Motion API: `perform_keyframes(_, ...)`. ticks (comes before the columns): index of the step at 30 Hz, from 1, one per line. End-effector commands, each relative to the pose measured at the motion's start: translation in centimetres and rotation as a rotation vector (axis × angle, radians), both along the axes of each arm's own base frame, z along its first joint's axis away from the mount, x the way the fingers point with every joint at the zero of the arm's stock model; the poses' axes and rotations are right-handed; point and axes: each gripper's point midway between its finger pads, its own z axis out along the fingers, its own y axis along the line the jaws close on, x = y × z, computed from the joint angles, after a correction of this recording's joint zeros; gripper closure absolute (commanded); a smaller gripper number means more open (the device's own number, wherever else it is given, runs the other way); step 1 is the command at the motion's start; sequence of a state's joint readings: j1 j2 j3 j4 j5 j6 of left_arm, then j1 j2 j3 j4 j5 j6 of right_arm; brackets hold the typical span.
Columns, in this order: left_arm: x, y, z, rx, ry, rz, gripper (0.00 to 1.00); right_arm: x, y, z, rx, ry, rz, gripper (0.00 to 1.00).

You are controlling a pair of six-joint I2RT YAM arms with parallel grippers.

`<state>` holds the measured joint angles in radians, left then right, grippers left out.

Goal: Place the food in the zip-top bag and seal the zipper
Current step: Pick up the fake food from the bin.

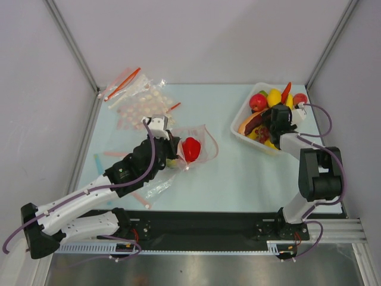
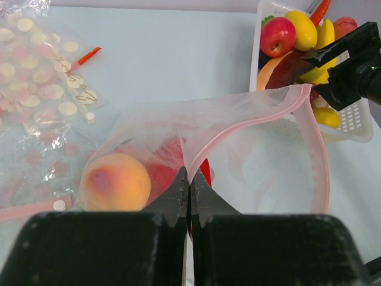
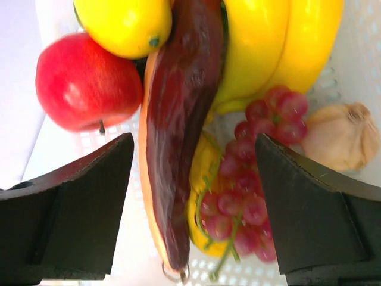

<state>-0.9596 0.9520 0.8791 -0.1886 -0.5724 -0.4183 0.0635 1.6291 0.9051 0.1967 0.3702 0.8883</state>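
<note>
My left gripper (image 2: pixel 189 179) is shut on the mouth edge of the clear zip-top bag (image 2: pixel 256 161) and holds the mouth open. The pinkish-red zipper (image 2: pixel 262 112) arcs round the opening. An orange peach (image 2: pixel 116 182) and a red pepper (image 1: pixel 191 149) lie inside the bag (image 1: pixel 205 143). My right gripper (image 3: pixel 193 208) is open, low over the white tray (image 1: pixel 238 128). Its jaws straddle the long tan and dark brown-red item (image 3: pixel 178 119) and red grapes (image 3: pixel 256 179). In the top view the left gripper (image 1: pixel 177 152) is mid-table and the right gripper (image 1: pixel 269 124) is above the tray.
The tray also holds a red apple (image 3: pixel 83 80), a lemon (image 3: pixel 125 21), yellow bananas (image 3: pixel 274 47) and a garlic bulb (image 3: pixel 342 134). Clear bags printed with pale dots (image 1: pixel 140 98) lie at the back left. Another clear bag (image 1: pixel 158 187) lies by the left arm.
</note>
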Motion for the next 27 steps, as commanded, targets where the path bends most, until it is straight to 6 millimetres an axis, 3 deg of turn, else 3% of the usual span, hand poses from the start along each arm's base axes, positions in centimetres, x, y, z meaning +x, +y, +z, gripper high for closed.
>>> perform_keyframes(1, 0.2, 0.0, 1.1, -0.044, -0.020, 0.014, 1.00, 2.9, -0.9, 3.0, 0.005, -0.116, -0.073, 0.14)
perform_keyframes(5, 0.1, -0.1, 1.2, -0.052, -0.023, 0.003, 1.00, 4.0, -1.2, 2.3, 0.007, -0.094, -0.105, 0.16)
perform_keyframes(11, 0.0, 0.1, 1.6, -0.059, -0.028, 0.006, 1.00, 5.5, -1.6, 1.3, -0.018, -0.096, -0.109, 0.36)
perform_keyframes(14, -0.1, 0.1, 1.6, -0.064, -0.030, 0.003, 1.00, 5.9, -1.4, 0.3, -0.021, -0.062, -0.096, 0.37)
perform_keyframes(17, 0.0, 0.1, 1.6, -0.067, -0.030, 0.002, 1.00, 5.8, -1.1, -0.2, -0.015, -0.044, -0.079, 0.45)
perform_keyframes(18, 0.0, 0.1, 1.6, -0.065, -0.029, 0.001, 1.00, 5.8, -1.0, 0.0, -0.015, -0.049, -0.076, 0.51)
perform_keyframes(19, 0.0, 0.0, 1.5, -0.064, -0.027, -0.001, 1.00, 5.8, -0.8, 0.5, -0.010, -0.061, -0.064, 0.66)
perform_keyframes(21, 0.0, -0.1, 1.5, -0.063, -0.026, -0.002, 1.00, 5.6, -0.9, 0.9, -0.012, -0.071, -0.058, 0.75)
perform_keyframes(25, 0.0, -0.2, 1.3, -0.057, -0.021, -0.004, 1.00, 4.2, -1.2, 2.9, -0.023, -0.099, -0.062, 0.82)
perform_keyframes(26, 0.1, -0.2, 1.3, -0.058, -0.022, -0.001, 1.00, 3.7, -1.3, 4.3, -0.019, -0.127, -0.065, 0.82)
perform_keyframes(27, 0.0, -0.2, 1.3, -0.058, -0.022, -0.002, 1.00, 2.9, -1.2, 4.1, -0.021, -0.116, -0.062, 0.82)
